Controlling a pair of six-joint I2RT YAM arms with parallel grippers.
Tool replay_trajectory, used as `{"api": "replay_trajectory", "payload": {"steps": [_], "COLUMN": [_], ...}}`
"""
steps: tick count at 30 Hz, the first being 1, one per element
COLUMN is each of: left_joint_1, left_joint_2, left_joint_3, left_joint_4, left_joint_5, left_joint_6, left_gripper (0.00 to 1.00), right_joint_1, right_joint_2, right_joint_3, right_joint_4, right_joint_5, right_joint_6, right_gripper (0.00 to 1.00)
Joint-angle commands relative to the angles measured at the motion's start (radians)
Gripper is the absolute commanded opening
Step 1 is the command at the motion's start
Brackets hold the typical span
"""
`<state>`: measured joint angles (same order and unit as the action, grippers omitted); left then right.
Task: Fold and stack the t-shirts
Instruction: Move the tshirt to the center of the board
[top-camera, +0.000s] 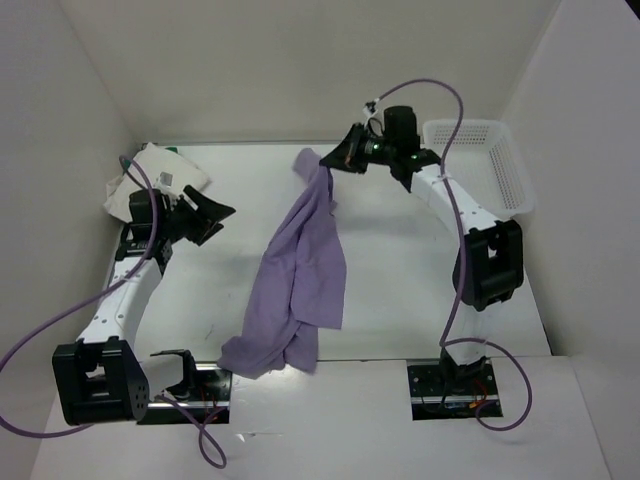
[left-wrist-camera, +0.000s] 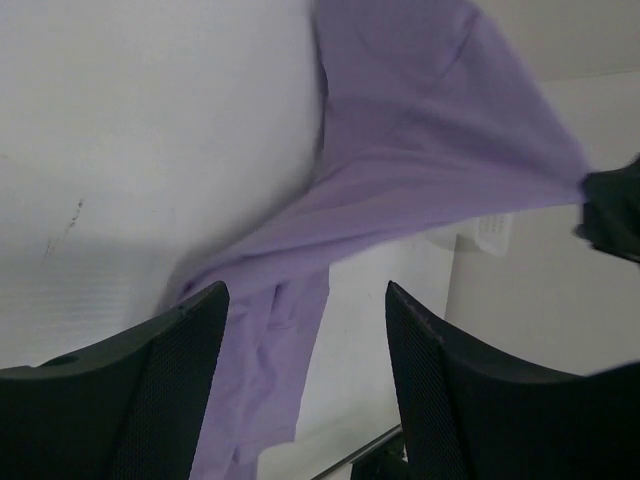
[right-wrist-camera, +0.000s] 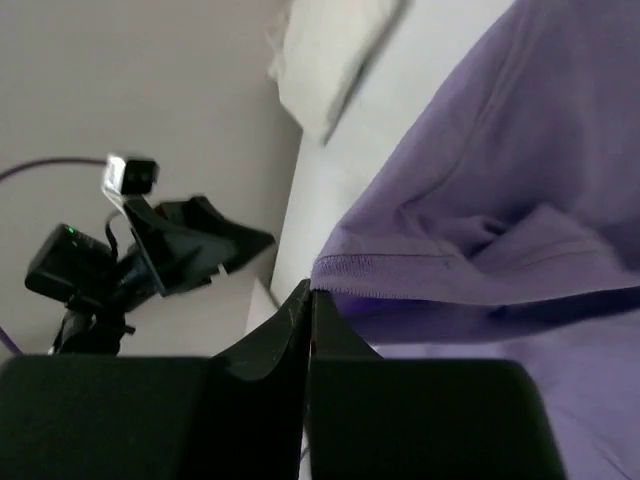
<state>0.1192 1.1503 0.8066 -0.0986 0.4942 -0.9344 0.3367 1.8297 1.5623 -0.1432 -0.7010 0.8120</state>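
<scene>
The lavender t-shirt (top-camera: 300, 275) hangs from my right gripper (top-camera: 328, 160), which is shut on its hem at the back middle. The cloth trails down to the table's near edge in a long bunched strip. In the right wrist view the jaws (right-wrist-camera: 310, 300) are pressed together with the lavender hem (right-wrist-camera: 400, 268) at their tips. My left gripper (top-camera: 218, 215) is open and empty, left of the shirt. Its fingers (left-wrist-camera: 170, 380) frame the stretched lavender cloth (left-wrist-camera: 420, 180) beyond them. A white/cream shirt (top-camera: 160, 178) lies crumpled at the back left. The green shirt is not clearly seen.
A white perforated basket (top-camera: 485, 160) stands at the back right, beside the right arm. White walls close in the table at the back and on both sides. The arm bases and cables sit at the near edge.
</scene>
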Motion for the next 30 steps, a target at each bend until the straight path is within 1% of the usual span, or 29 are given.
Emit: {"api": "replay_trajectory", "payload": {"steps": [1,2,3,4,5,6,7,8,9,10,11,13,14,16,17,18,19,20,21,22,23,24,25,26,28,29,30], "left_joint_1": [-0.012,-0.024,-0.036,-0.045,-0.067,-0.078,-0.090,-0.114,-0.125,-0.137,-0.159,-0.184,-0.214,-0.254,-0.278,-0.329,-0.351,-0.387,-0.400,-0.409,-0.409,-0.441,-0.453,-0.464,-0.464,-0.464,-0.464], "left_joint_2": [-0.015,-0.015,-0.015,-0.015,-0.006,-0.006,0.024,0.037,0.049,0.049,0.049,0.026,0.026,0.014,0.014,0.014,0.014,0.037,0.052,0.072,0.115,0.138,0.161,0.198,0.219,0.232,0.241], "left_joint_3": [-0.015,-0.015,-0.015,-0.015,-0.015,-0.015,-0.006,-0.006,-0.006,-0.018,-0.033,-0.070,-0.101,-0.125,-0.135,-0.144,-0.158,-0.158,-0.170,-0.182,-0.182,-0.182,-0.167,-0.144,-0.123,-0.095,-0.077], "left_joint_4": [-0.035,-0.076,-0.098,-0.113,-0.145,-0.167,-0.187,-0.229,-0.251,-0.283,-0.283,-0.294,-0.303,-0.317,-0.326,-0.326,-0.326,-0.326,-0.288,-0.265,-0.242,-0.202,-0.187,-0.172,-0.133,-0.133,-0.119], "left_joint_5": [-0.050,-0.080,-0.110,-0.152,-0.167,-0.180,-0.190,-0.190,-0.201,-0.210,-0.210,-0.200,-0.188,-0.177,-0.177,-0.177,-0.177,-0.177,-0.177,-0.168,-0.128,-0.115,-0.115,-0.115,-0.115,-0.153,-0.170], "left_joint_6": [0.083,0.106,0.143,0.158,0.183,0.198,0.212,0.227,0.249,0.249,0.249,0.230,0.221,0.195,0.184,0.174,0.164,0.154,0.154,0.145,0.144,0.144,0.144,0.144,0.135,0.135,0.135], "left_gripper": [0.71,0.71,0.71,0.71,0.71,0.71,0.73,0.75,0.77,0.77,0.79,0.81,0.81,0.81,0.81,0.82,0.82,0.82,0.82,0.82,0.82,0.78,0.70,0.63,0.47,0.35,0.30], "right_joint_1": [-0.088,-0.105,-0.122,-0.152,-0.163,-0.172,-0.173,-0.173,-0.173,-0.173,-0.173,-0.173,-0.173,-0.142,-0.080,-0.044,0.016,0.037,0.056,0.070,0.091,0.091,0.107,0.128,0.160,0.203,0.226], "right_joint_2": [-0.041,-0.017,-0.017,-0.017,-0.017,-0.026,-0.036,-0.049,-0.088,-0.118,-0.150,-0.243,-0.271,-0.357,-0.383,-0.433,-0.458,-0.483,-0.521,-0.532,-0.532,-0.532,-0.532,-0.523,-0.512,-0.497,-0.497], "right_joint_3": [0.223,0.235,0.235,0.210,0.156,0.128,0.102,0.076,0.009,-0.043,-0.168,-0.296,-0.432,-0.562,-0.662,-0.697,-0.753,-0.778,-0.800,-0.835,-0.855,-0.872,-0.912,-0.935,-0.988,-0.989,-1.002], "right_joint_4": [-0.004,-0.025,-0.041,-0.041,-0.032,-0.032,-0.053,-0.105,-0.130,-0.145,-0.145,-0.145,-0.119,-0.101,-0.101,-0.101,-0.111,-0.122,-0.122,-0.142,-0.142,-0.156,-0.156,-0.147,-0.098,-0.087,-0.066], "right_joint_5": [0.067,0.111,0.142,0.162,0.163,0.184,0.204,0.225,0.276,0.305,0.325,0.337,0.324,0.308,0.308,0.342,0.359,0.370,0.370,0.392,0.393,0.402,0.385,0.374,0.345,0.345,0.345], "right_joint_6": [-0.118,-0.119,-0.109,-0.099,-0.090,-0.080,-0.091,-0.109,-0.143,-0.143,-0.154,-0.154,-0.134,-0.096,-0.062,-0.047,-0.018,-0.002,0.010,0.025,0.026,0.026,0.026,0.045,0.068,0.093,0.108], "right_gripper": [0.00,0.02,0.06,0.25,0.35,0.42,0.46,0.48,0.50,0.52,0.52,0.52,0.43,0.29,0.19,0.16,0.16,0.19,0.22,0.27,0.33,0.41,0.42,0.46,0.47,0.47,0.49]}}
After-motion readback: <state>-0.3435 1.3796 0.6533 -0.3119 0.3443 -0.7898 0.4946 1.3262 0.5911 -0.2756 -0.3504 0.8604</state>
